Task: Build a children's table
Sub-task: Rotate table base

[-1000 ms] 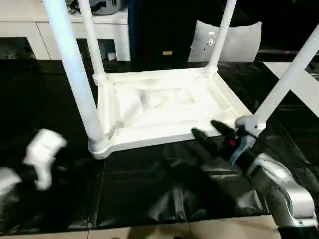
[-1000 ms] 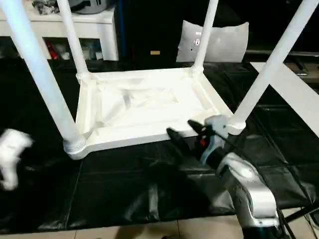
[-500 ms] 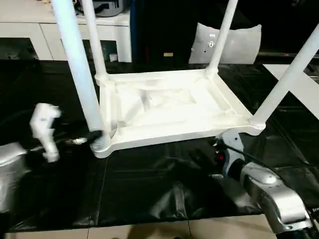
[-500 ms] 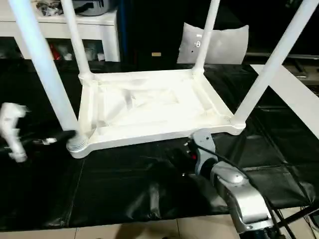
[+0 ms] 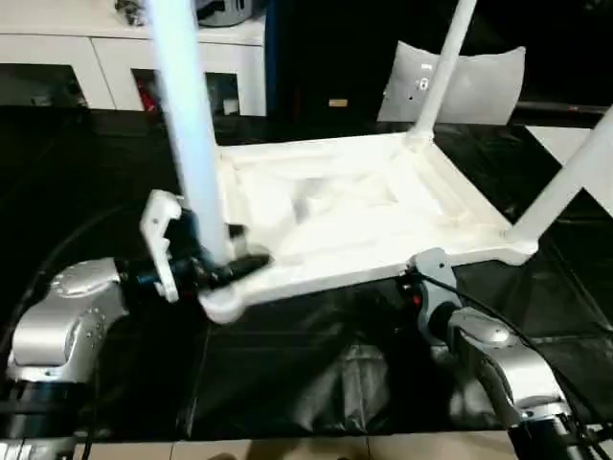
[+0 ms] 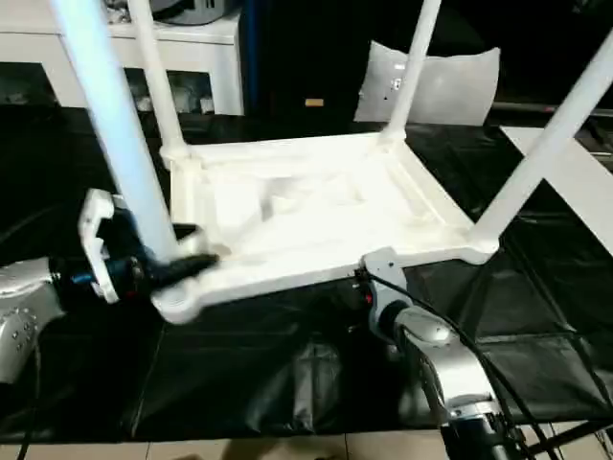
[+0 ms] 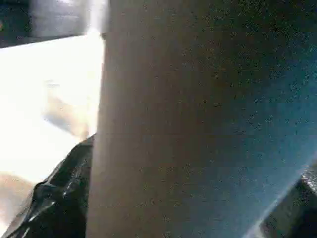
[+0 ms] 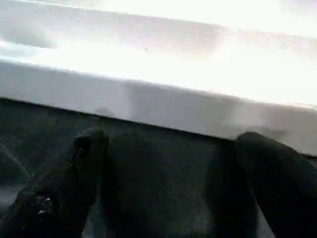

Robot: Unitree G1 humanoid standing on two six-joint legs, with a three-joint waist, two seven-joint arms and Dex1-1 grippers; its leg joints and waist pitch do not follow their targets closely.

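1. The children's table (image 6: 306,216) lies upside down on a black sheet (image 6: 259,374), its ribbed underside up and its legs pointing upward; a white cabinet (image 5: 115,57) stands behind it.
2. The left gripper (image 5: 230,254) is at the base of the near-left leg (image 5: 192,163), a black finger (image 5: 244,269) on either side of it; the jaws stand wide around the leg, and I cannot tell whether they touch it.
3. The right gripper (image 8: 168,183) sits low at the table's near edge, close to the middle of that edge; its jaws are spread wide, holding nothing, the fingertips (image 8: 91,144) just short of the white rim.
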